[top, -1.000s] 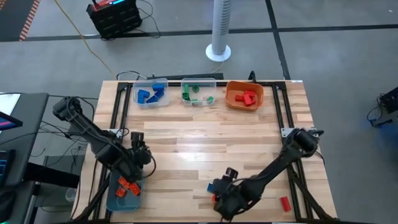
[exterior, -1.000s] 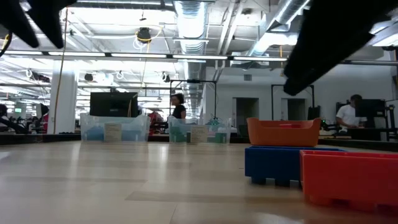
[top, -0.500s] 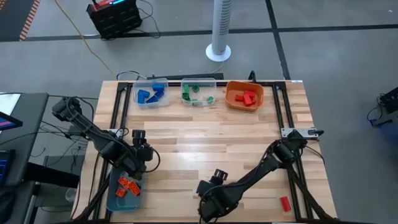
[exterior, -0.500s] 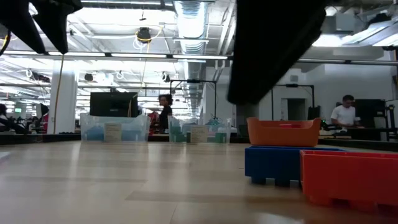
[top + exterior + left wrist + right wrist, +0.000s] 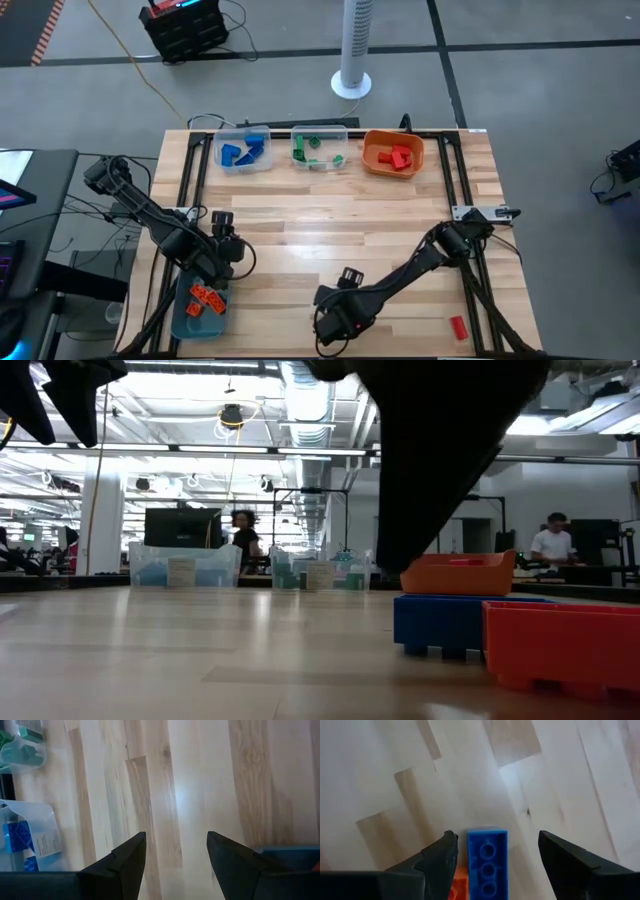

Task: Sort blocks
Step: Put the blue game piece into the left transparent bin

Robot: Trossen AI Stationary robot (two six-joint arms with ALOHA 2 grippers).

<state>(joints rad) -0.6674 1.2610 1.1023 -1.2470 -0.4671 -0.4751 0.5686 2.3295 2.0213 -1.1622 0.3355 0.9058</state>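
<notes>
Swinging in from the near right, the right arm has carried its gripper (image 5: 495, 860) leftward along the desk's (image 5: 330, 240) near edge, and it now hangs above the blue block (image 5: 487, 862) there. That block lies flat on the wood, studs down, centred between the spread fingers (image 5: 437, 857), with a sliver of an orange-red block (image 5: 457, 887) touching its side. Neither is pinched; the fingers stand wide on either side, apart from the plastic.

From the low view, the same blue block (image 5: 450, 622) sits to the left of the orange-red one (image 5: 560, 645), both resting on the desk.

A lone red block (image 5: 458, 326) lies well apart at the near right corner. Along the far edge stand three bins: one with blue blocks (image 5: 243, 150), a clear one with green (image 5: 320, 148), and an orange bin (image 5: 393, 153) holding red. The left gripper (image 5: 222, 250) waits with fingers (image 5: 125, 860) parted near the teal bin (image 5: 185, 318), where orange blocks (image 5: 207, 298) lie.

The step in hand looks like reaching for the blue block. Next, the right gripper would need to descend squarely over it, close across its narrow sides without dragging the orange-red neighbour along, then lift toward the blue bin.
</notes>
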